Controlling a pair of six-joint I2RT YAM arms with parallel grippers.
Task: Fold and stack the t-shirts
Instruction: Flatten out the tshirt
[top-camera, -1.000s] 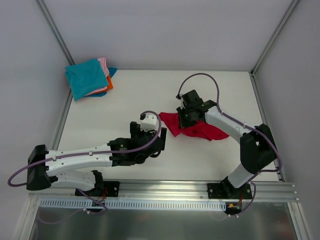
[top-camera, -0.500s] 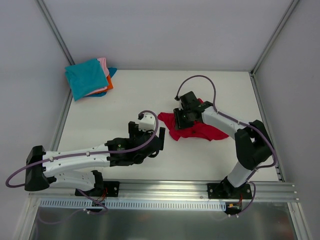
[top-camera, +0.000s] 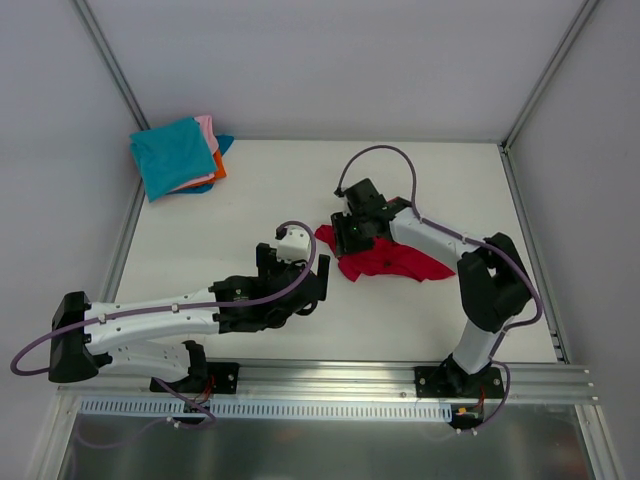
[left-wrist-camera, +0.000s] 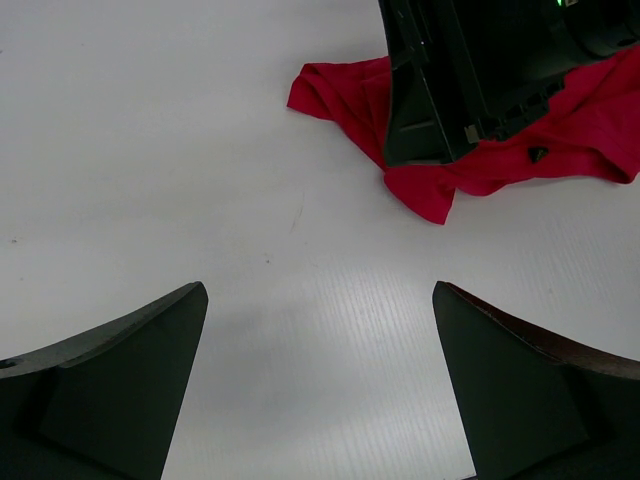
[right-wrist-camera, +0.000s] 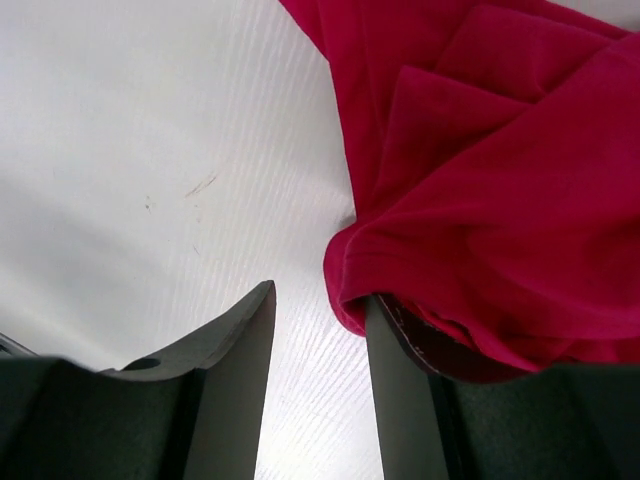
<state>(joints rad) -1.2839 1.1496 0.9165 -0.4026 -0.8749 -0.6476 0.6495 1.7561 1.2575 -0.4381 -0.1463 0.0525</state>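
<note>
Red t-shirt: soft matt cloth, creased, hem stitched. Stacked t-shirts: same matt cloth, teal on top. Bench: white, matt, fine ribbed grain, few faint scuffs. Right claw fingers: dark matt plastic. Left claw: dark matt plastic, smooth. Front rail: brushed metal.

Red t-shirt plain bright red, no print. Stack of t-shirts: teal on top, pink, orange, blue edges showing. Table plain white. Arms white with black joints, purple cables.
</note>
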